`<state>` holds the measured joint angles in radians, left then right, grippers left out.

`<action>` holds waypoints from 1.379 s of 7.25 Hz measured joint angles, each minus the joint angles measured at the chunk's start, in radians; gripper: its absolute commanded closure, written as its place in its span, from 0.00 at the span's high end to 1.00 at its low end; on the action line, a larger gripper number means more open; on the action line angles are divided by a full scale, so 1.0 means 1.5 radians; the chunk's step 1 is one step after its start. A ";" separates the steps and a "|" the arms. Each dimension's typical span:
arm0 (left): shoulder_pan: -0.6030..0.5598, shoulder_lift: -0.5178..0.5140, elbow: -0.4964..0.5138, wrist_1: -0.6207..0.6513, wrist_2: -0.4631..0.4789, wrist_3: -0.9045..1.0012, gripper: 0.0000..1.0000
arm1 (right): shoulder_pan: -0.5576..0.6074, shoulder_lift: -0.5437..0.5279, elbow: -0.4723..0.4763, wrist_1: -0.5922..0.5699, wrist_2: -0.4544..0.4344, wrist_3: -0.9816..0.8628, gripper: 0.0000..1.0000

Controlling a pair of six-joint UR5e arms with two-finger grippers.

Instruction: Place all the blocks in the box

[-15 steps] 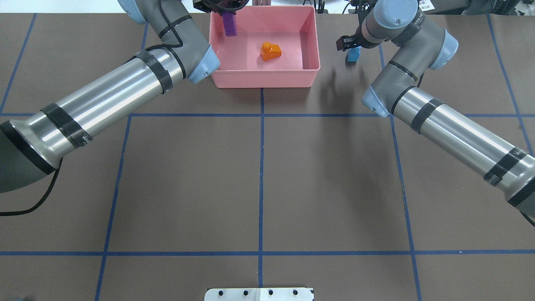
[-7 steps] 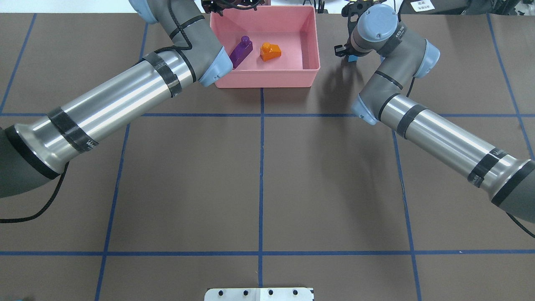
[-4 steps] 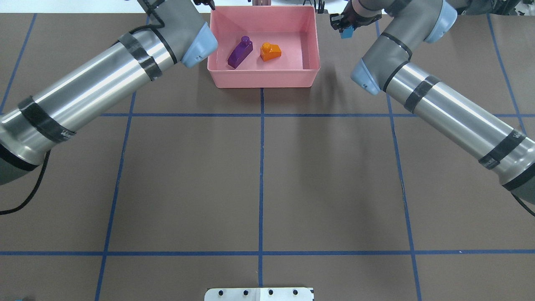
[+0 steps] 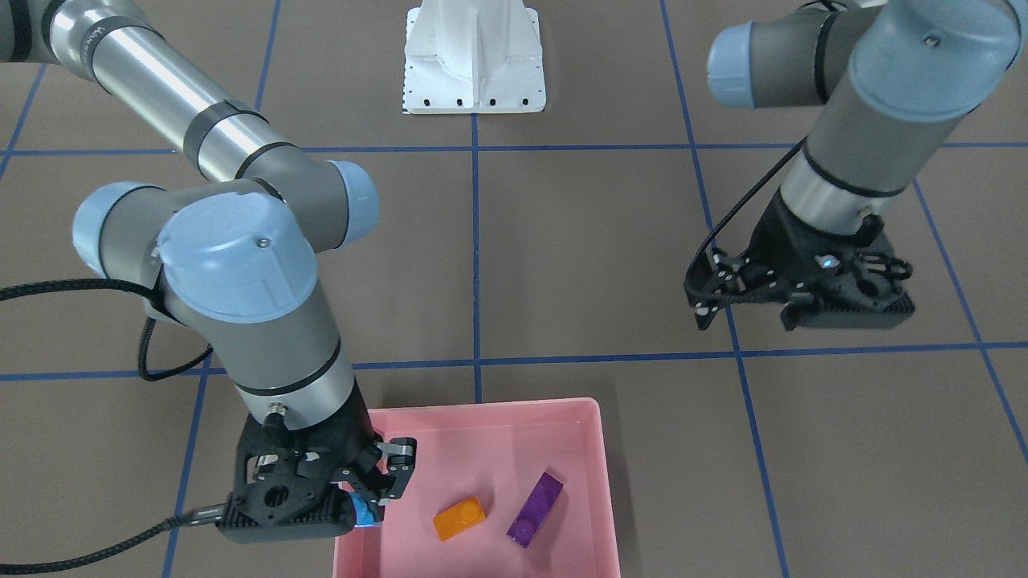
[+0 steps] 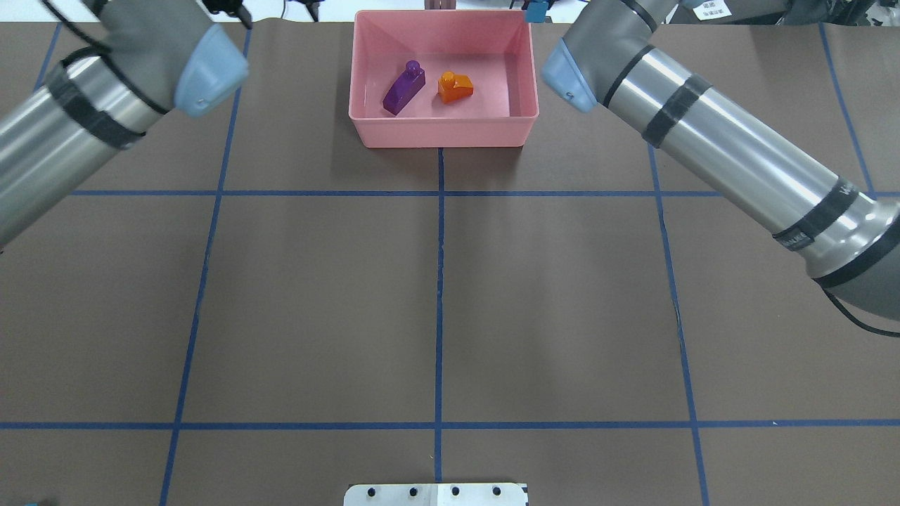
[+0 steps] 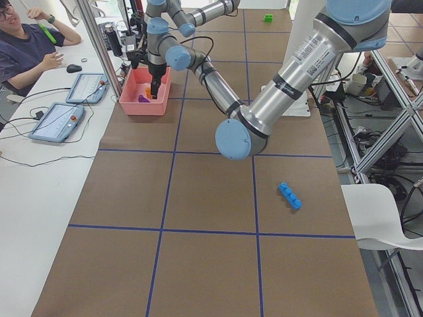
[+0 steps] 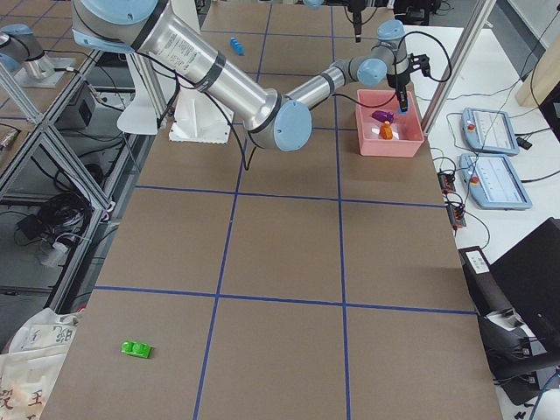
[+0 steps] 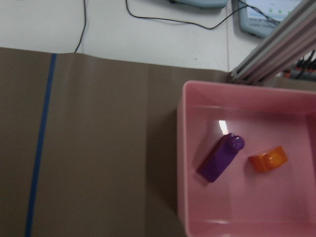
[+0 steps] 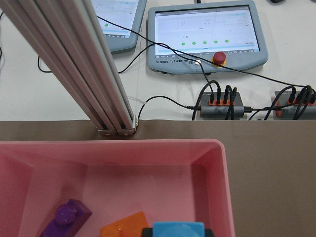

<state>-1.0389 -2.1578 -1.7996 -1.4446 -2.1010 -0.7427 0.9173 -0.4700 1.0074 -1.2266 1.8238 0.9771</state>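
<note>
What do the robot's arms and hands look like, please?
The left arm and right arm both have grey cylindrical joints with round pale blue caps, and polished silver tubes banded in black. The left hand and right hand are black, skeletal two-finger units. A black cable runs along each arm.

UNIVERSAL ROBOTS is printed under the screen of the teach pendant (image 9: 207, 34); the sticker (image 6: 307, 47) on the left arm (image 6: 271, 99) is too small to read.
</note>
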 measured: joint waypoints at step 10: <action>0.263 0.724 -0.425 -0.210 0.043 -0.003 1.00 | -0.014 0.043 0.046 -0.139 0.016 0.053 1.00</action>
<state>-0.6442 -1.0712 -2.4364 -1.7599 -2.0357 -0.7465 0.8956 -0.4058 1.0763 -1.4357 1.8479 1.0560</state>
